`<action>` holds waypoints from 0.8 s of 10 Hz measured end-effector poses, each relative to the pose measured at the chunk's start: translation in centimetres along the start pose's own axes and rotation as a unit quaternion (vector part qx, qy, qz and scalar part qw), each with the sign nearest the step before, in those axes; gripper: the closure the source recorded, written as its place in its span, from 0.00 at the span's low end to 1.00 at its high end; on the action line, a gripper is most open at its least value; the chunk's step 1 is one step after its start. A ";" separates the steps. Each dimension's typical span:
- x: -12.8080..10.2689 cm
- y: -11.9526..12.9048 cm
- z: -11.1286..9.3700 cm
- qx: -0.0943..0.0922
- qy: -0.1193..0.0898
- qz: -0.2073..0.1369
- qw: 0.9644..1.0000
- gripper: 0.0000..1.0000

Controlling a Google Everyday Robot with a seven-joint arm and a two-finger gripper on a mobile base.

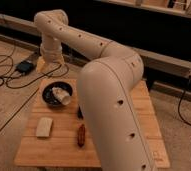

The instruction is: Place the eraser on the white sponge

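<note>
The white sponge (44, 126) lies flat on the front left of the wooden table (144, 107). A small dark block, which may be the eraser (79, 113), lies mid-table, partly hidden by my arm. A reddish-brown oblong thing (81, 135) lies in front of it, right of the sponge. My big white arm (109, 95) rises from the lower right, bends at the top left and comes down past the table's far left corner. The gripper (52, 58) is at its end there, above the far edge, well away from the sponge and the dark block.
A black bowl (48, 98) holding a white crumpled thing (62, 95) stands on the table's back left. Black cables and a small dark box (25, 65) lie on the floor to the left. A dark wall with a rail runs behind the table.
</note>
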 end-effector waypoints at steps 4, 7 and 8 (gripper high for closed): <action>5.2 -1.3 3.2 0.002 0.051 0.037 0.998 0.20; 9.1 -2.4 5.6 0.002 0.073 0.073 0.995 0.20; 10.2 -2.7 6.3 0.002 0.077 0.085 0.993 0.20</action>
